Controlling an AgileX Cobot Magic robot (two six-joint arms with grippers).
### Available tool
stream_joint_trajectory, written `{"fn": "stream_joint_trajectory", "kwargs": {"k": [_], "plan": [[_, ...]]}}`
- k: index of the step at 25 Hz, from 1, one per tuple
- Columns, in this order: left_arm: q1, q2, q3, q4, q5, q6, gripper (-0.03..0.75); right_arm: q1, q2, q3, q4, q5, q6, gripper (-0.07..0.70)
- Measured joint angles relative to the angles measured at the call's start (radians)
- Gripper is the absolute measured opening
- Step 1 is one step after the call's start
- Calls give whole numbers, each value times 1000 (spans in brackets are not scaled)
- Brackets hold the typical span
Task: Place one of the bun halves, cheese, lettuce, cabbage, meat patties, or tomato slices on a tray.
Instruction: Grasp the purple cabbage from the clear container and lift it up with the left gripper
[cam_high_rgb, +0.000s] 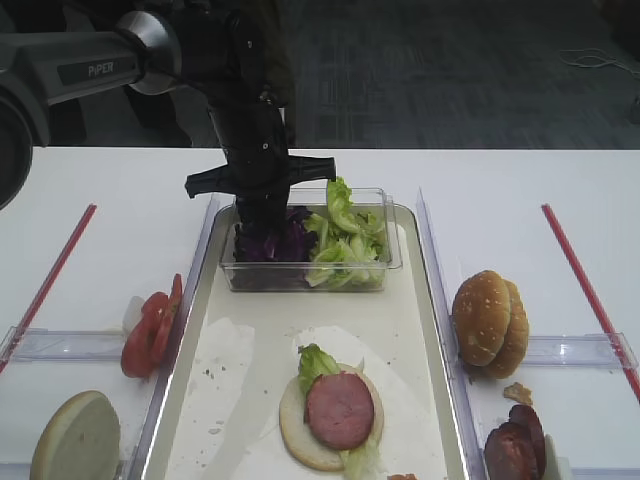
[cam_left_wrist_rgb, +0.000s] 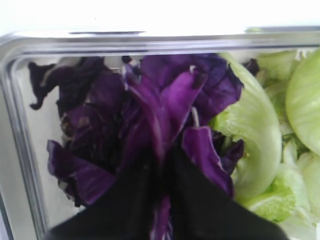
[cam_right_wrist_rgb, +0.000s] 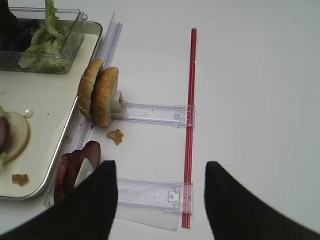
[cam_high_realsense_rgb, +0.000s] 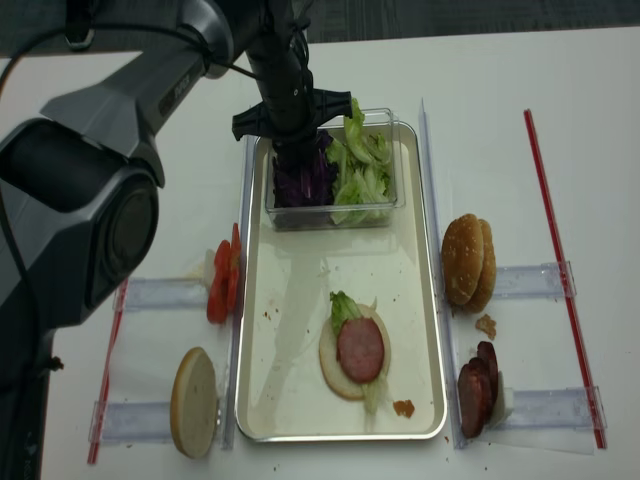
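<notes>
Left hand (cam_left_wrist_rgb: 160, 165) is reaching down into the clear tub (cam_high_rgb: 385, 262) at the tray's (cam_high_rgb: 245, 340) far end, its fingers pinching together on a strip of purple cabbage (cam_left_wrist_rgb: 165, 100). Lettuce (cam_high_rgb: 345, 240) is filling the tub's right half. Going left to right across the worktop (cam_high_rgb: 500, 180): a pale bun half (cam_high_rgb: 78, 440) and tomato slices (cam_high_rgb: 150, 325) are sitting left of the tray; a bun base with lettuce and a meat patty (cam_high_rgb: 340, 410) is lying on the tray; sesame bun halves (cam_high_rgb: 490, 322) and more patties (cam_high_rgb: 515, 445) are standing to its right. Right hand (cam_right_wrist_rgb: 160, 200) is hovering open over the worktop, gripping nothing.
</notes>
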Motion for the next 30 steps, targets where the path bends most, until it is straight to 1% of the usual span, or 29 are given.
{"fn": "stream_joint_trajectory", "kwargs": {"k": [2, 15, 26, 30], "plan": [[0, 0, 0, 2, 0, 15, 48, 0, 0, 0, 0, 0, 0, 438], [0, -4, 0, 15, 0, 54, 46, 0, 0, 0, -2, 0, 0, 438], [0, -68, -8, 33, 2, 141, 45, 0, 0, 0, -2, 0, 0, 439], [0, -94, -8, 33, 2, 210, 45, 0, 0, 0, -4, 0, 0, 439]]}}
